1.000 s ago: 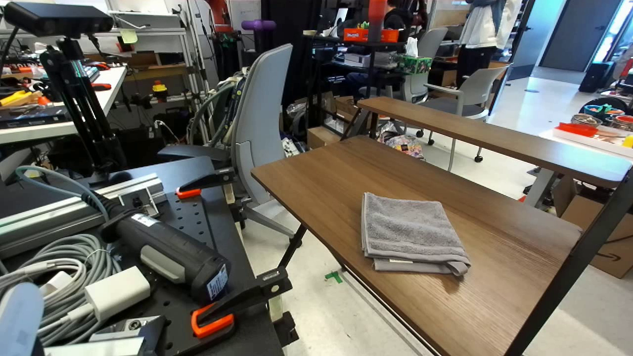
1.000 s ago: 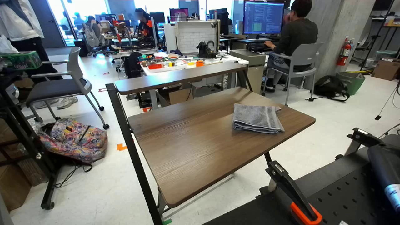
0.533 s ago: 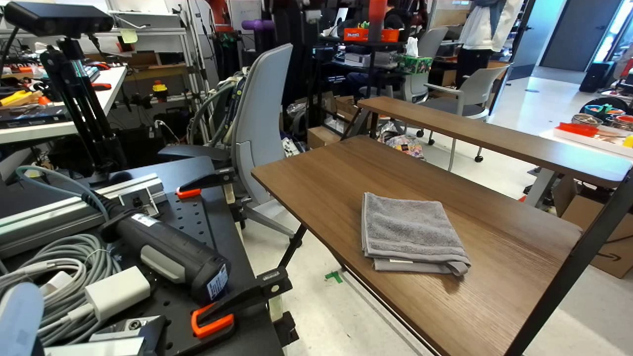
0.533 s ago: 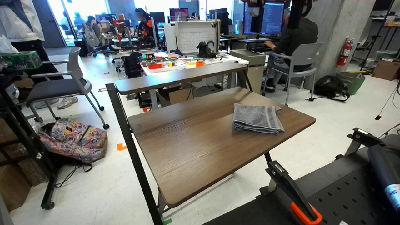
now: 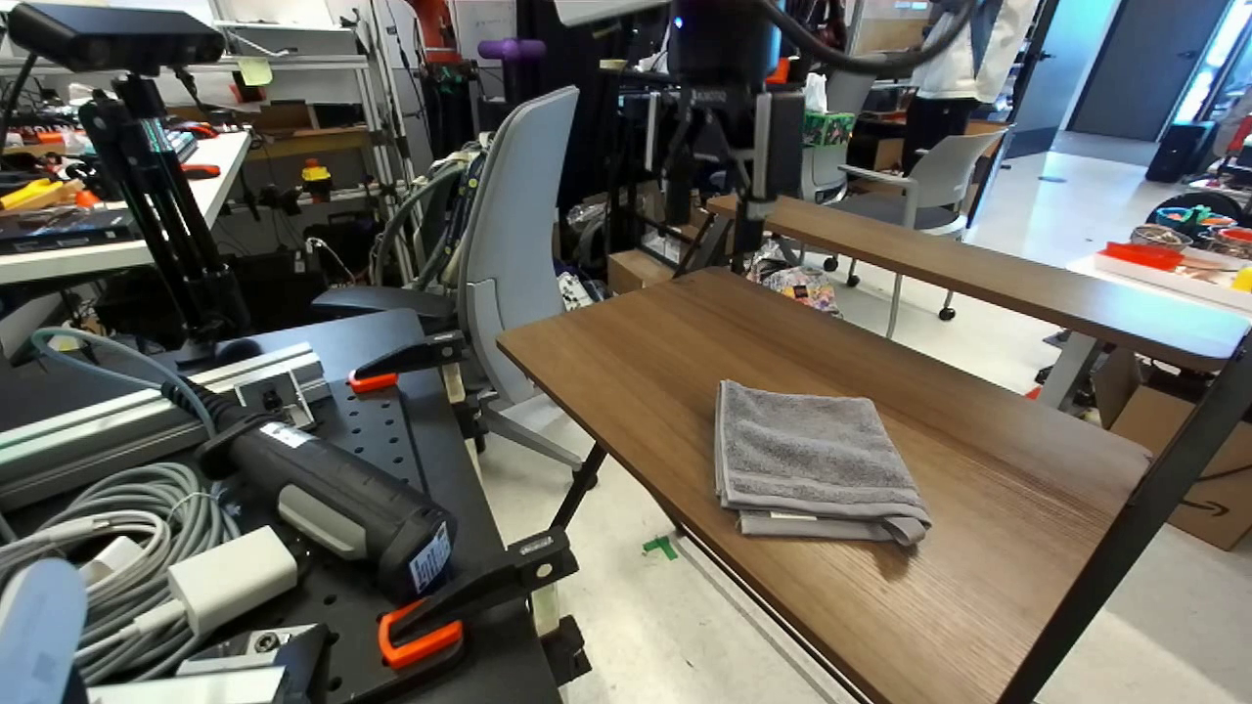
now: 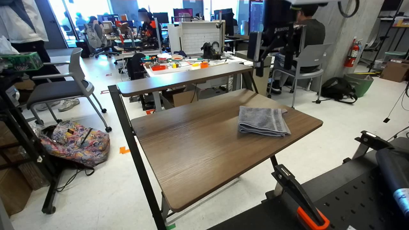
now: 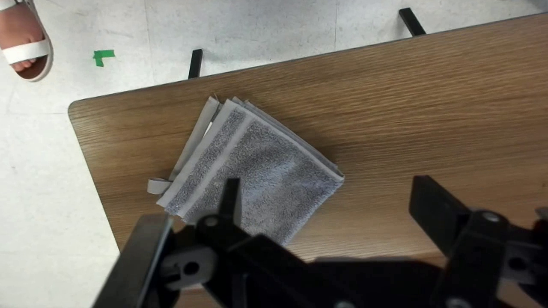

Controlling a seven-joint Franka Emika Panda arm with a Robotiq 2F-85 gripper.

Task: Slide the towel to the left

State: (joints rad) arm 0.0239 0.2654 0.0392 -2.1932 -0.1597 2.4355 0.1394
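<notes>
"What colour is the arm's casing [image 5: 608, 8]?"

"White, what shows of it; then a black wrist housing [image 5: 724, 44] with a tiny blue light [image 5: 678, 22]; a thick black cable [image 5: 880, 66] bows out beside it;"

"And the lettering [image 6: 282, 29]?"

"ROBOTIQ, pale on black; the jaws are black too, edged with silvery strips [image 6: 258, 45]; the wrist view adds round screw heads [image 7: 490, 217] and grey brackets [image 7: 205, 262] pierced by dark holes [image 7: 191, 268]."

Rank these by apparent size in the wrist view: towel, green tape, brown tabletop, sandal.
1. Brown tabletop, cropped by the frame
2. Towel, partly hidden
3. Sandal, also cropped
4. Green tape
</notes>
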